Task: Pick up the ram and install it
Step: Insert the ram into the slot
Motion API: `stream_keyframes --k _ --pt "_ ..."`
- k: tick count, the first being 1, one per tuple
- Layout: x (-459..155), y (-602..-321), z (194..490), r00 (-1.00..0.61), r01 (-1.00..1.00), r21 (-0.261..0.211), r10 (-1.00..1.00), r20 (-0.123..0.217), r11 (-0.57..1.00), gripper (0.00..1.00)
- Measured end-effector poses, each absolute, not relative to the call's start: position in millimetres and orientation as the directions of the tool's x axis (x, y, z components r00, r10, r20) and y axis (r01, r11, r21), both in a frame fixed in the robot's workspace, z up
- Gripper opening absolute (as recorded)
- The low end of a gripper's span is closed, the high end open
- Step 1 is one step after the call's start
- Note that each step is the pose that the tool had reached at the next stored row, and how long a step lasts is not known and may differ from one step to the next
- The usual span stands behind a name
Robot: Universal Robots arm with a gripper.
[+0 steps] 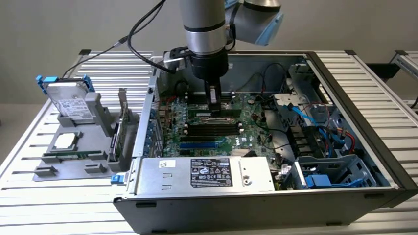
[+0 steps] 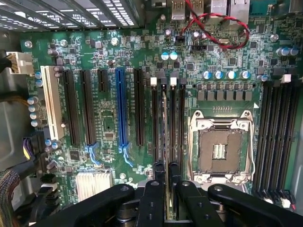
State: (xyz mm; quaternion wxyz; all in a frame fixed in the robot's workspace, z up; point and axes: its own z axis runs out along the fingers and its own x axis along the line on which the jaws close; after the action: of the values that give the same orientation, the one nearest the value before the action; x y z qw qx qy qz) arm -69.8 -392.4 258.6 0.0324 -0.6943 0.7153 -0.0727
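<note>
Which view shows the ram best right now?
Wrist view: the ram runs edge-on, clamped in the tool, parallel to the memory slots beside the CPU socket. Exterior view gives the tool low over the motherboard; the ram there is small but plain to see.

You've got the case (image 1: 261, 211) on the table (image 1: 39, 205), rack (image 1: 73, 152) at the exterior view's left, power supply (image 1: 209, 172) along the case's near edge. The ram (image 2: 164, 123) sits pinched in the gripper (image 2: 166, 167), beside the socket (image 2: 218, 149).
</note>
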Motion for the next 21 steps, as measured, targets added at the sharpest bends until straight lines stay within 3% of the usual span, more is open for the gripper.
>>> stream_keyframes --k 21 --pt "-69.7 -397.0 232.6 -0.034 -0.988 -0.154 -0.998 0.057 0.025 0.15"
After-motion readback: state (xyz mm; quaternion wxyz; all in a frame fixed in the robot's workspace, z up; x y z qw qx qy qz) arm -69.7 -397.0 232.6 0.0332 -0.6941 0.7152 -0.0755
